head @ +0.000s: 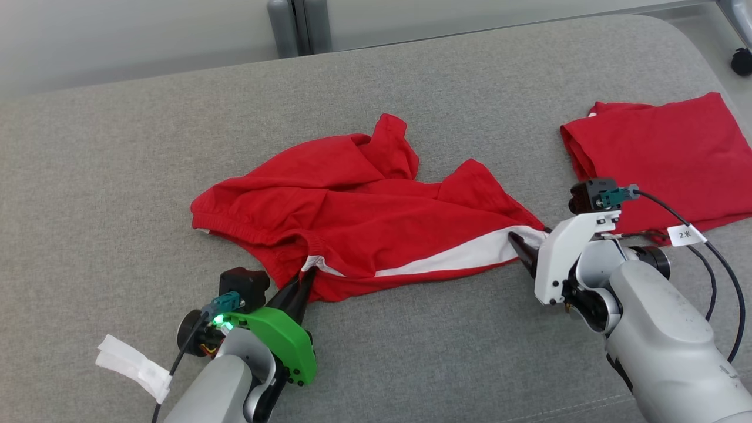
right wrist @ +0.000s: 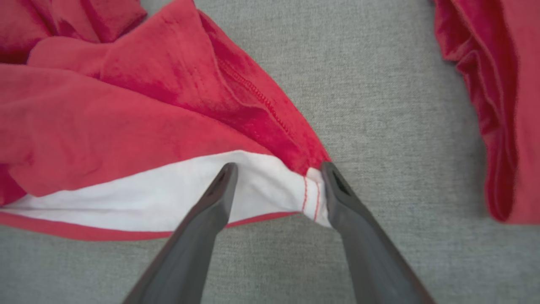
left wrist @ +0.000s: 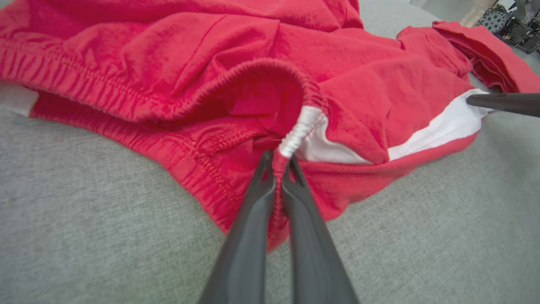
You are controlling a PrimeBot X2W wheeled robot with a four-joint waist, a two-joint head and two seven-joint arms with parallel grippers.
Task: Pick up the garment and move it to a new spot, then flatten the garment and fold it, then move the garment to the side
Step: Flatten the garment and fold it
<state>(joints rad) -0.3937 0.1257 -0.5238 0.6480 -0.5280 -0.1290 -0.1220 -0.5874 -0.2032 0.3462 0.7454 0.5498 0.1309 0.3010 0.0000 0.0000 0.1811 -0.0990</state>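
I've got L gripper (left wrist: 278,162) pinched shut on the waistband (left wrist: 295,135) of the shorts (head: 364,217), rumpled mid worktop (head: 117,176), R gripper (right wrist: 279,169) wide open astride the hem corner (right wrist: 310,196), empty: grasp step imo, next needs R closing on cloth before any pull.

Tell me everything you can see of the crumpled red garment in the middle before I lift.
The crumpled red garment looks like soft knit shorts: gathered elastic waistband, white side stripe, stitched hem. It lies rumpled on the grey padded surface. The left gripper is shut on the waistband at the stripe's end; the right gripper, open, straddles the stripe's hem corner. The folded red garment lies apart.
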